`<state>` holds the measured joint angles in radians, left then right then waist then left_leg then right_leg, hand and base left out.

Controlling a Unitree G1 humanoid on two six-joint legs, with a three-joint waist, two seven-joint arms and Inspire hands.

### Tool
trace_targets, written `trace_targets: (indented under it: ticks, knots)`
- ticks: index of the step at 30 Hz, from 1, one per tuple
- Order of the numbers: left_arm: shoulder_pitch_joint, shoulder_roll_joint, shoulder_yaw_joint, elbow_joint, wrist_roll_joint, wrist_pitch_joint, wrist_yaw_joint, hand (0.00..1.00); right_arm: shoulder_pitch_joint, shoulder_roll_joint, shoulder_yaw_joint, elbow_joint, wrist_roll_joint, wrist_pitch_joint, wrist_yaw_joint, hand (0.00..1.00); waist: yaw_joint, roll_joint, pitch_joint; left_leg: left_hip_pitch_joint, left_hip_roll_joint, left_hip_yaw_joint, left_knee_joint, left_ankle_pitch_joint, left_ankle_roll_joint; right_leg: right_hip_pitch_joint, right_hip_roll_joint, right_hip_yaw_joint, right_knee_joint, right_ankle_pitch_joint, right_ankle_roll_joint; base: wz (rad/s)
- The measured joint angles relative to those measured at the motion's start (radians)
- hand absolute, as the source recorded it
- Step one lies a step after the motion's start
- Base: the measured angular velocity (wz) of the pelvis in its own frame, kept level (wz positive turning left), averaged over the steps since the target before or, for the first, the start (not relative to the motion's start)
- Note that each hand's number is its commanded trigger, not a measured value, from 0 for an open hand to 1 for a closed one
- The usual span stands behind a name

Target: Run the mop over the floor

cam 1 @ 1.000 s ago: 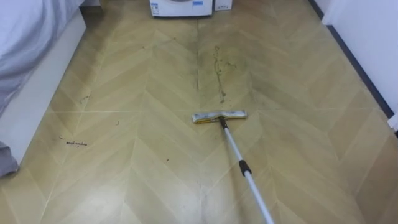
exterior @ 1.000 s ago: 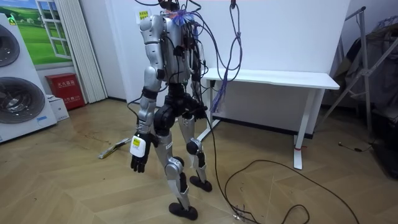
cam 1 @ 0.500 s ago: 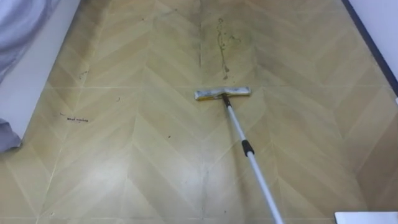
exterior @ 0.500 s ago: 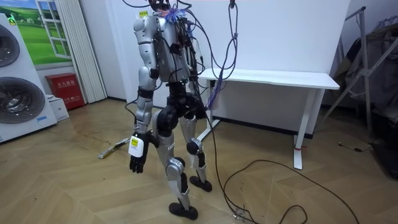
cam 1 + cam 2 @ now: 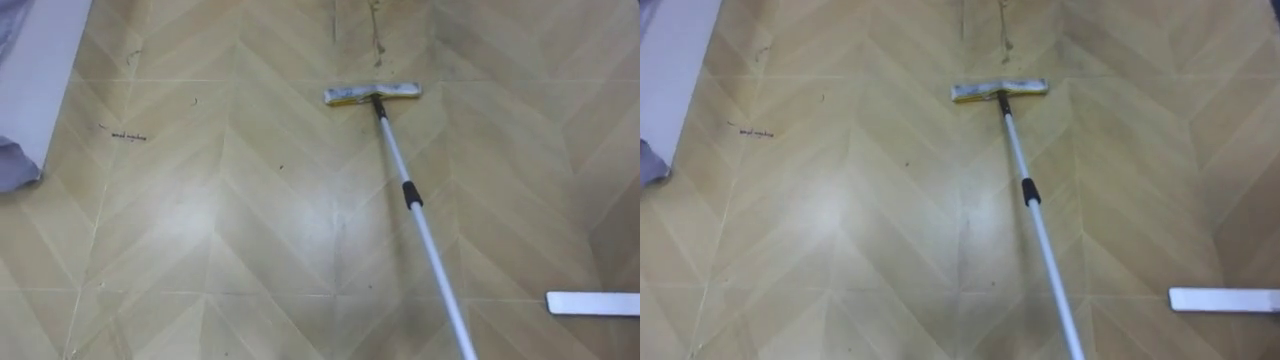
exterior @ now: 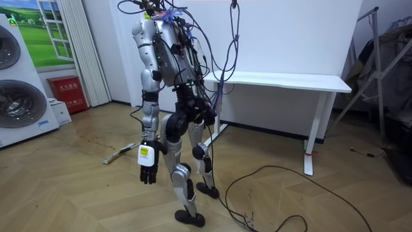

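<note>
A flat mop lies before me on the wooden floor. Its yellowish head (image 5: 371,94) is at the top middle of the left eye view, and its white handle (image 5: 420,220) with a black collar runs down to the lower right edge. The same head (image 5: 999,90) shows in the right eye view, and in the room view the mop head (image 6: 118,155) lies in front of my feet. My left hand (image 6: 148,171) hangs at my side with relaxed fingers, holding nothing. I stand leaning forward between the mop and a white table (image 6: 283,80).
A dark dirt streak (image 5: 376,25) runs beyond the mop head, with small marks (image 5: 125,135) on the floor to the left. White furniture (image 5: 40,80) with grey cloth (image 5: 12,165) borders the left. A white bar (image 5: 592,303) lies at the lower right. Washing machines (image 6: 19,84) stand ahead.
The eye view has tilted down, so the mop head and the stain sit higher in the picture and the white bar has come further in. My left hand swung slightly back.
</note>
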<state>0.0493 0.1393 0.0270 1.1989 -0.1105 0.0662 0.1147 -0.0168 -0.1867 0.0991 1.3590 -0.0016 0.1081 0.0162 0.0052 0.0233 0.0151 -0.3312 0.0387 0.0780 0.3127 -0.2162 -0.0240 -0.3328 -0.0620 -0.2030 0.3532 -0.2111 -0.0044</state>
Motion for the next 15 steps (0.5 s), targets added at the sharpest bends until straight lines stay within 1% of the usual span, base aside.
trace_targets:
  ticks: [1,3,5,7,9,11,12,13,14,15]
  knots:
    - [0.000,-0.001,0.000,0.001,-0.007,0.003,0.000,0.00,0.000,0.000,-0.001,0.000,0.004,0.001,-0.003,1.00,-0.001,0.000,0.0001,-0.023,-0.005,0.000,0.009,0.003,0.005,-0.026,-0.007,-0.002,0.021,-0.006,0.000,0.08]
    - [-0.001,-0.002,0.000,-0.002,-0.010,0.007,0.000,0.00,-0.001,-0.001,0.000,-0.003,0.032,0.001,-0.007,1.00,0.002,-0.001,0.0003,-0.065,-0.010,0.000,0.029,0.003,0.005,-0.073,-0.015,0.000,0.049,-0.014,0.000,0.07]
    - [0.000,-0.002,-0.009,-0.002,-0.014,0.022,0.000,0.00,0.000,-0.003,0.015,-0.004,0.054,0.001,-0.006,1.00,0.002,-0.003,0.0014,-0.099,-0.015,-0.001,0.049,0.003,0.005,-0.107,-0.024,0.001,0.073,-0.026,-0.001,0.06]
    - [0.001,-0.002,-0.034,-0.002,-0.013,0.045,0.001,0.00,0.001,-0.005,0.038,-0.004,0.090,0.003,-0.009,1.00,0.002,-0.004,0.0021,-0.136,-0.017,-0.001,0.081,0.003,0.005,-0.142,-0.031,0.002,0.107,-0.035,-0.005,0.07]
    - [0.000,-0.001,-0.041,-0.002,-0.013,0.046,0.002,0.00,0.002,-0.005,0.041,-0.004,0.102,0.004,-0.008,1.00,0.001,-0.006,0.0032,-0.161,-0.020,-0.001,0.109,0.003,0.005,-0.161,-0.040,-0.004,0.132,-0.052,-0.012,0.14]
    - [0.000,-0.002,-0.044,0.004,-0.013,0.050,0.003,0.00,0.000,-0.005,0.048,-0.004,0.116,0.011,-0.011,1.00,0.009,-0.003,0.0049,-0.189,-0.021,-0.006,0.156,0.000,0.008,-0.182,-0.046,-0.003,0.173,-0.069,-0.017,0.15]
    - [-0.001,-0.002,-0.044,0.009,-0.004,0.061,0.006,0.00,-0.004,-0.004,0.048,-0.003,0.117,0.021,-0.014,1.00,0.013,-0.003,0.0055,-0.211,-0.023,-0.015,0.201,-0.005,0.008,-0.198,-0.053,-0.007,0.212,-0.087,-0.022,0.23]
    - [-0.004,0.000,-0.050,0.010,-0.004,0.072,0.008,0.00,-0.010,-0.004,0.055,0.003,0.122,0.029,-0.016,1.00,0.017,-0.004,0.0064,-0.244,-0.030,-0.035,0.260,-0.011,0.003,-0.220,-0.062,-0.008,0.259,-0.112,-0.027,0.30]
    - [-0.011,0.004,-0.059,0.012,-0.001,0.084,0.008,0.00,-0.031,-0.004,0.054,0.014,0.131,0.044,-0.013,1.00,0.029,-0.003,0.0067,-0.282,-0.028,-0.057,0.331,-0.025,-0.007,-0.243,-0.060,-0.008,0.310,-0.138,-0.037,0.28]
    - [-0.016,0.008,-0.066,0.015,0.004,0.089,0.008,0.00,-0.045,-0.004,0.055,0.024,0.140,0.050,-0.009,1.00,0.035,-0.004,0.0071,-0.300,-0.025,-0.067,0.365,-0.032,-0.012,-0.255,-0.059,-0.012,0.335,-0.149,-0.044,0.12]
